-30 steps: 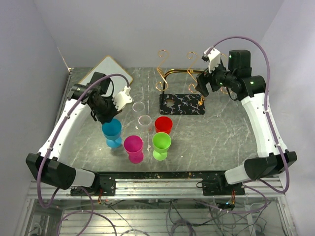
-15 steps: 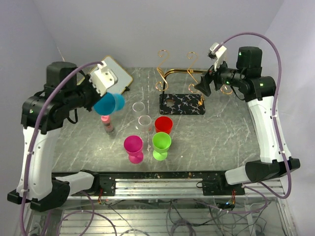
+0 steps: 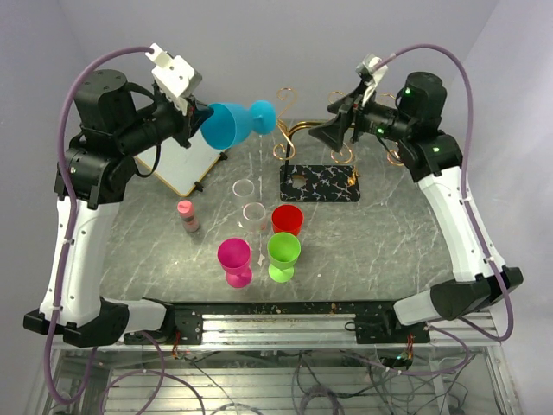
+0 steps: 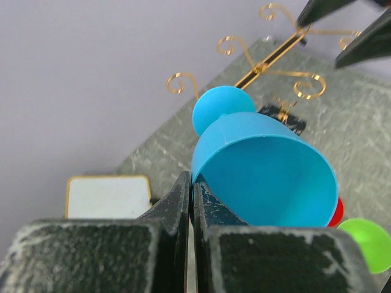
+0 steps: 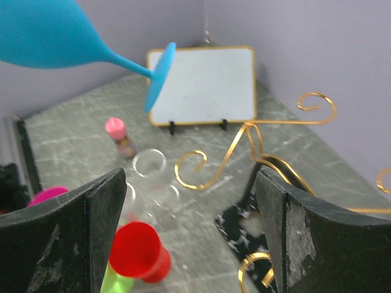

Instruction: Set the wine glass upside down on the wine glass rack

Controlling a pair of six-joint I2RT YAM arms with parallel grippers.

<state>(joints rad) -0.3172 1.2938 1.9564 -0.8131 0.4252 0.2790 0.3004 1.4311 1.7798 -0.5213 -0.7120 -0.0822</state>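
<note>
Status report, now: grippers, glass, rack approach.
Left gripper shut on blue wine glass rim; glass sideways in air, foot toward wine glass rack. Right gripper open, empty, hovering by rack's scroll arms, possibly crowding approach.

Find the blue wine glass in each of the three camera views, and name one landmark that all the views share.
Top external: blue wine glass upper left of centre, held sideways in the air, foot toward the rack.
Left wrist: blue wine glass fills the centre, rim pinched by the left gripper.
Right wrist: blue wine glass in the top left corner.
Shared landmark: gold wire rack.
</note>
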